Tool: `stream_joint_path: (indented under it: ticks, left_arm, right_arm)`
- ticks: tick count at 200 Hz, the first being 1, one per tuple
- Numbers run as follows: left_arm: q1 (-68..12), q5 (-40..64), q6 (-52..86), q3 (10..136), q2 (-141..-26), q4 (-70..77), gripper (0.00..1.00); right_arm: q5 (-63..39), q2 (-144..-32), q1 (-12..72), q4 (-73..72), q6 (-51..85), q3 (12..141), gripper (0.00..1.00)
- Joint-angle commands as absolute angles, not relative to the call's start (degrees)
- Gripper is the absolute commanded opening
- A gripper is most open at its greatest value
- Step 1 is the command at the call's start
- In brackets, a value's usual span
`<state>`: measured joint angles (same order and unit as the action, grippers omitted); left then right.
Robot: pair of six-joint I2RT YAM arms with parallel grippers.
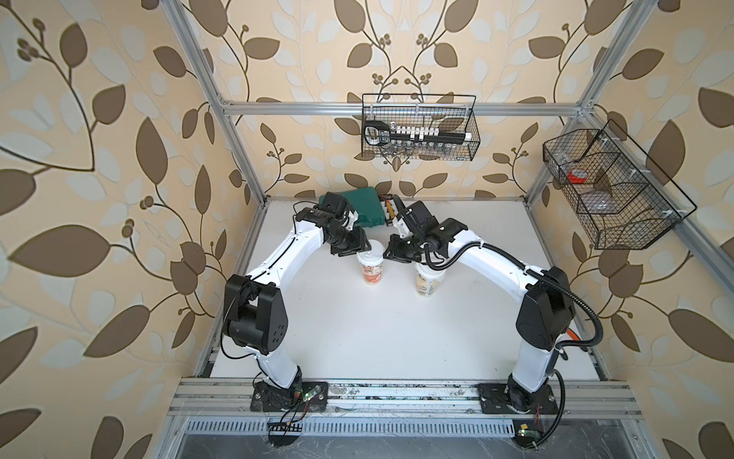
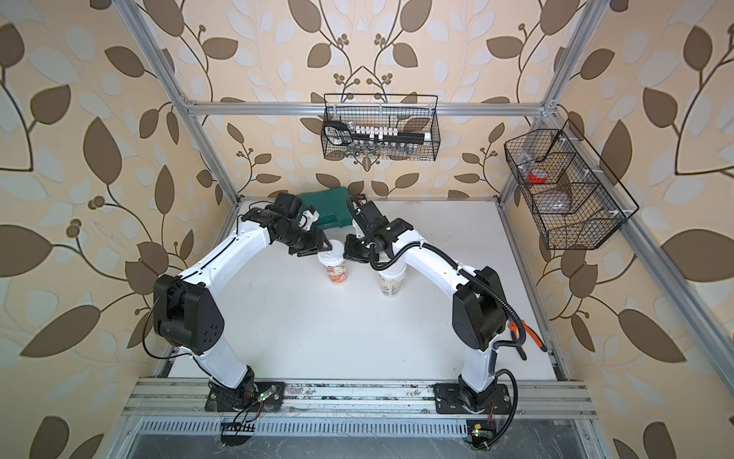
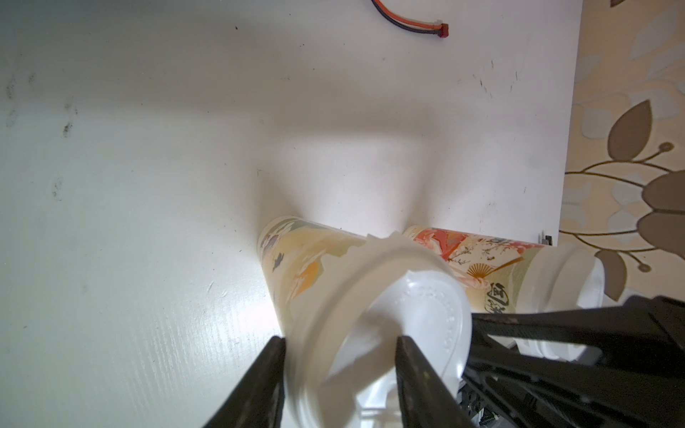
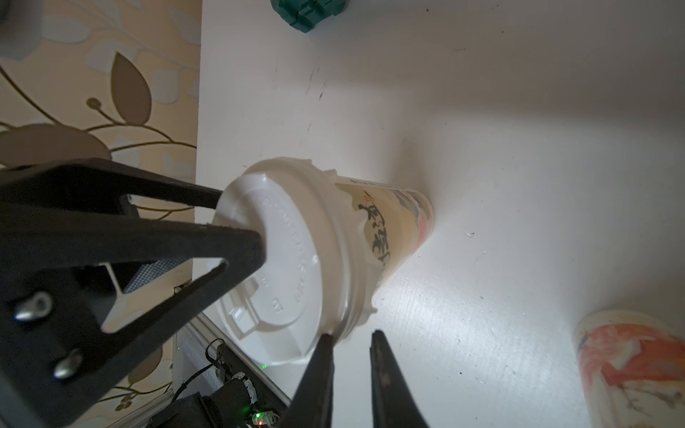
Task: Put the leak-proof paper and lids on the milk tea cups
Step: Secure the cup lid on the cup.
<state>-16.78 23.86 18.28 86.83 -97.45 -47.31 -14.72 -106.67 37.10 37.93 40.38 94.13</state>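
The nearer cup (image 1: 427, 280) stands lidded on the worktop (image 1: 357, 337). Behind it to the left, the farther cup (image 1: 370, 267) has the leak-proof paper (image 4: 354, 216) trapped beneath its lid (image 4: 289, 252), presumably so the lid clamps the seal. The left claw (image 3: 340, 341), half open, straddles the rim, pressing it home, I judge. The right claw (image 4: 352, 333), open a crack and empty, has one tip at the lid's edge. Only the wrist views show the paper's ragged fringe; both top views show the cups upright.

Both upright, near each other, red-orange cup (image 1: 371, 274), green-beige cup (image 1: 425, 284), leak-proof paper (image 4: 343, 192) crimped under each white lid (image 4: 293, 266)
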Motion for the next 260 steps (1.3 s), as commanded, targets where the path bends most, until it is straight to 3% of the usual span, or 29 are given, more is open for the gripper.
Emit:
stream_joint_path:
  ticks: [1, 90, 151, 168, 183, 192, 206, 224, 260]
  left_arm:
    - [-17.05, 22.59, 18.19, 84.62, -97.69, -51.68, 0.49]
    - [-17.09, 21.45, 18.42, 88.60, -97.84, -53.67, 0.50]
    - [-17.05, 20.91, 18.44, 95.04, -97.51, -56.42, 0.69]
    - [-16.98, 20.61, 18.40, 97.43, -97.50, -57.42, 0.84]
    - [-16.96, 20.16, 18.51, 99.64, -97.15, -58.13, 0.90]
    - [-16.88, 19.72, 18.80, 100.52, -96.70, -58.27, 0.98]
    - [-16.71, 18.20, 19.10, 101.33, -95.39, -58.14, 0.99]
    - [-16.61, 13.65, 19.58, 100.73, -92.35, -57.00, 0.99]
    - [-16.35, -6.64, 21.43, 89.42, -79.68, -49.35, 0.99]
  right_arm:
    - [-11.30, -110.63, 38.01, 41.26, 39.11, 92.65, 0.19]
    - [-10.07, -106.01, 37.18, 42.85, 35.55, 104.18, 0.24]
    - [-9.09, -102.61, 36.66, 41.48, 34.25, 103.10, 0.30]
    - [-8.19, -100.70, 36.07, 40.54, 33.68, 102.09, 0.33]
    - [-7.14, -98.51, 35.28, 39.30, 33.05, 100.49, 0.41]
    - [-6.14, -96.95, 34.86, 38.75, 32.51, 99.43, 0.45]
    - [-4.11, -93.69, 33.92, 37.35, 31.16, 96.65, 0.49]
    - [-1.25, -88.61, 32.02, 34.48, 29.51, 91.24, 0.61]
    - [4.49, -75.49, 25.38, 26.80, 27.60, 76.85, 0.88]
